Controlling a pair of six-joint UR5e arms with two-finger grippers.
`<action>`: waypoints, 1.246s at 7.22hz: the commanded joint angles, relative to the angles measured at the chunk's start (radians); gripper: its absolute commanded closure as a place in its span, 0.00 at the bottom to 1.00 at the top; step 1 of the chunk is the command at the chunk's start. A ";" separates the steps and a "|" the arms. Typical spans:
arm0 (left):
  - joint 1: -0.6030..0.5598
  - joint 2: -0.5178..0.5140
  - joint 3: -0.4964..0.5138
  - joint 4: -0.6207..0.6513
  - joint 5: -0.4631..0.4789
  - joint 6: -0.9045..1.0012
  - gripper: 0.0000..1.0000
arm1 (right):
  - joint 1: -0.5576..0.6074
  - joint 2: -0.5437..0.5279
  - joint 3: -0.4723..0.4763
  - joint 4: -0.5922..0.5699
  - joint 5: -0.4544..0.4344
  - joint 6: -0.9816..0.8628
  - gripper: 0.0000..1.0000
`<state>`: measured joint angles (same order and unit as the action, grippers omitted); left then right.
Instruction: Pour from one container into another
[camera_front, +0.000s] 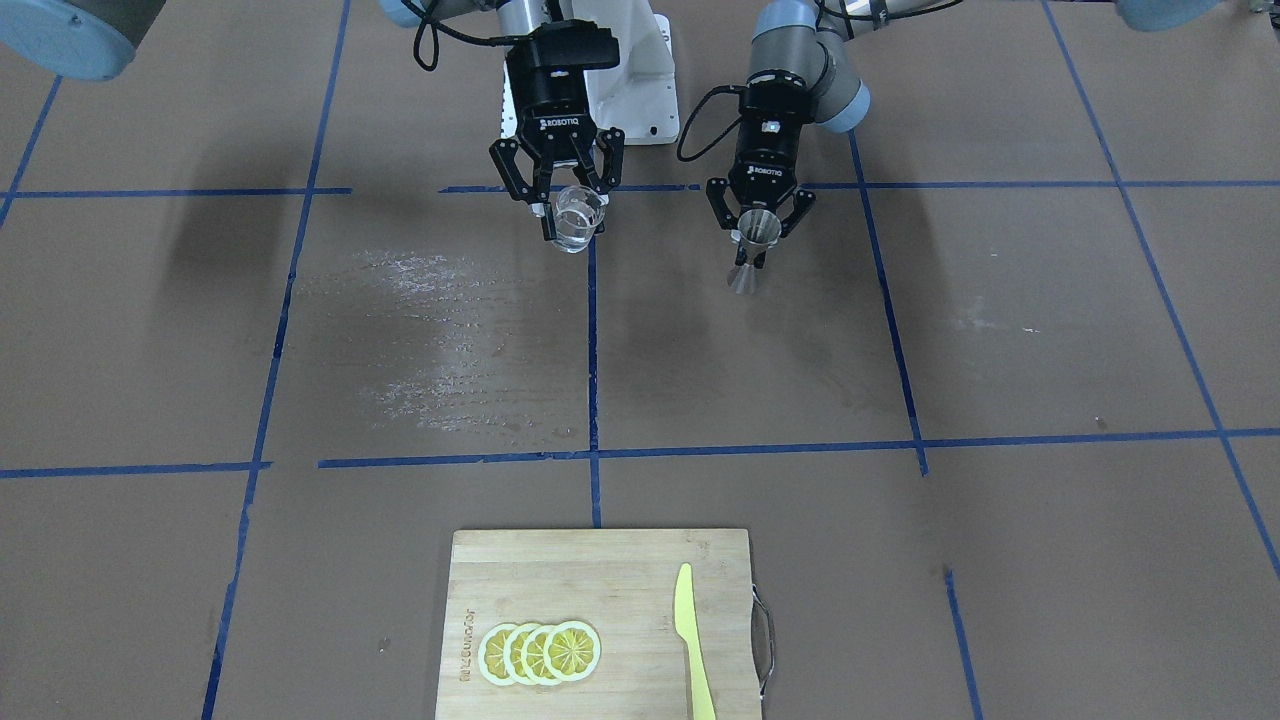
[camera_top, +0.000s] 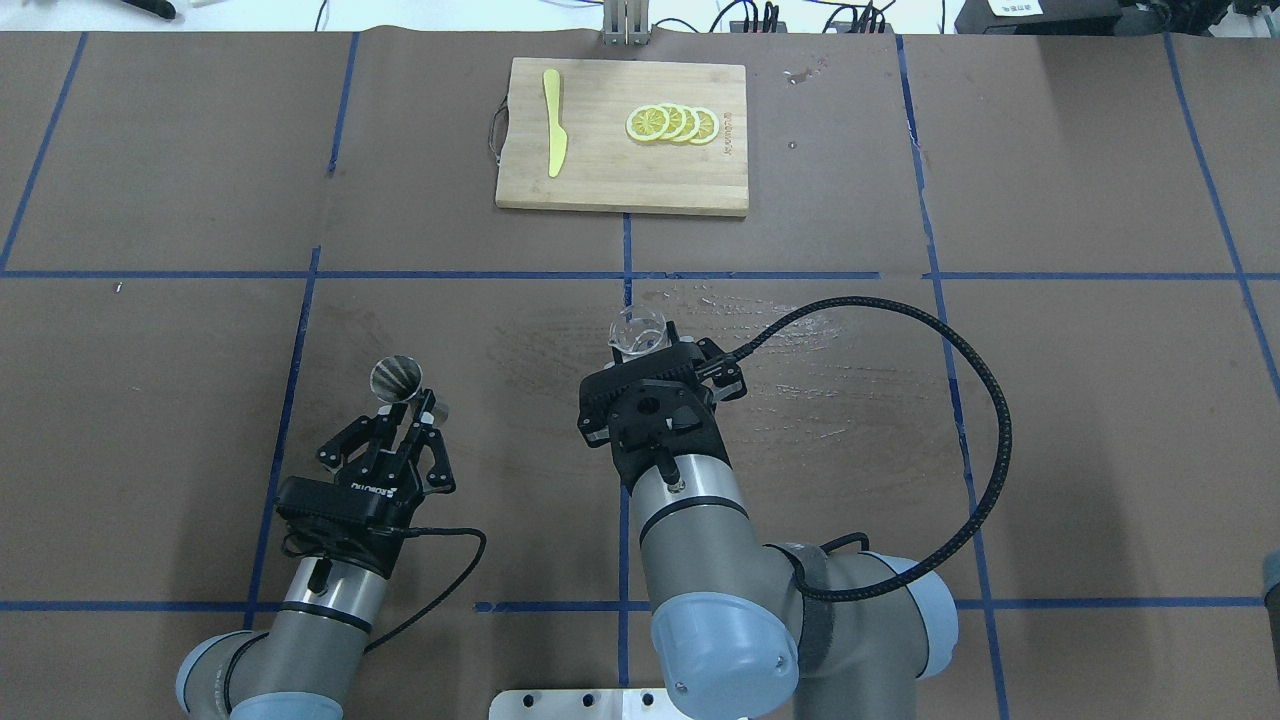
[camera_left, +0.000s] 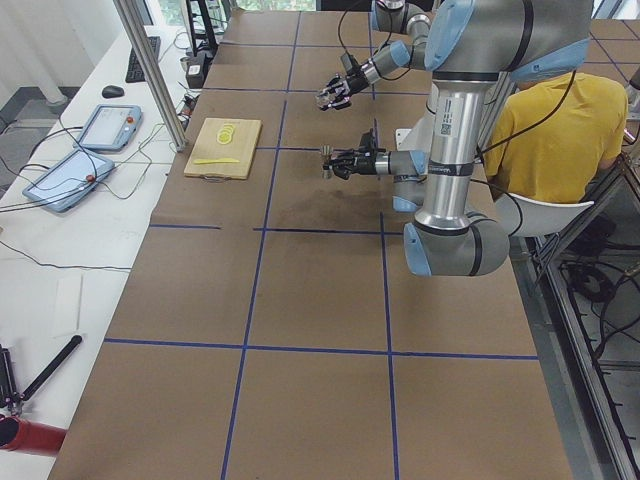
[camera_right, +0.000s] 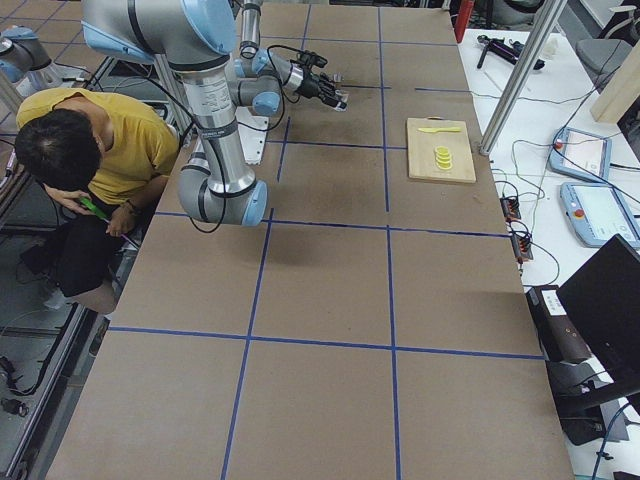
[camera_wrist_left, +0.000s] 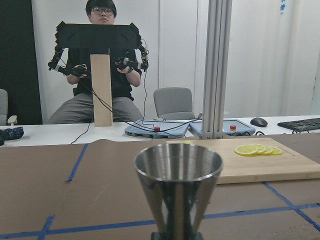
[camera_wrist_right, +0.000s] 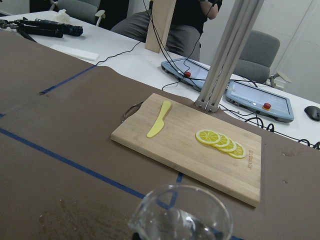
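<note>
Brown paper table (camera_front: 1000, 330), blue tape grid. Whitish wet-looking streaks (camera_front: 440, 330) on the paper near my right gripper.

Containers:
- Glass cup (camera_front: 578, 218): clear, short and round, gripped between the fingers of my right gripper (camera_front: 575, 215). The side view shows it lifted off the table. Something glints at the bottom in the right wrist view, but I cannot tell whether that is liquid.
- Jigger (camera_front: 757, 250): grey steel, hourglass shape, clamped at its narrow waist by my left gripper (camera_front: 758, 238). Upright in the left wrist view, wide mouth up. From overhead the upper cone shows dark streaked reflections, so I cannot tell its contents. Also off the surface.
- The two vessels are apart, not touching. The glass hangs about over a lengthwise blue tape line, the jigger off to my left of it.

Arm pose: both forearms reach forward from the base, roughly level, fingers pointing away from me. Each grasp is from the side.

Far edge of the table: wooden cutting board (camera_front: 600, 580) with four overlapping lemon slices (camera_front: 540, 652) and a yellow knife (camera_front: 690, 640) laid lengthwise. Well apart from both grippers.

Person in a yellow shirt (camera_left: 560, 130) is seated behind my base. Another person (camera_wrist_left: 100, 75) sits across the table.
</note>
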<state>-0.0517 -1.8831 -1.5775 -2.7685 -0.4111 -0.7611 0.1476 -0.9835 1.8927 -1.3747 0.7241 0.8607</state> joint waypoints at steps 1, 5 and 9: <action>-0.057 -0.048 0.010 0.004 -0.154 0.045 1.00 | 0.027 0.015 -0.001 -0.003 0.017 -0.055 0.84; -0.114 -0.151 0.094 0.009 -0.245 0.052 1.00 | 0.102 0.028 -0.003 0.000 0.117 -0.075 0.85; -0.116 -0.251 0.149 0.029 -0.247 0.058 1.00 | 0.119 0.045 -0.003 -0.010 0.172 -0.165 0.86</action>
<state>-0.1671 -2.1183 -1.4433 -2.7442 -0.6570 -0.7065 0.2632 -0.9399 1.8892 -1.3815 0.8737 0.7363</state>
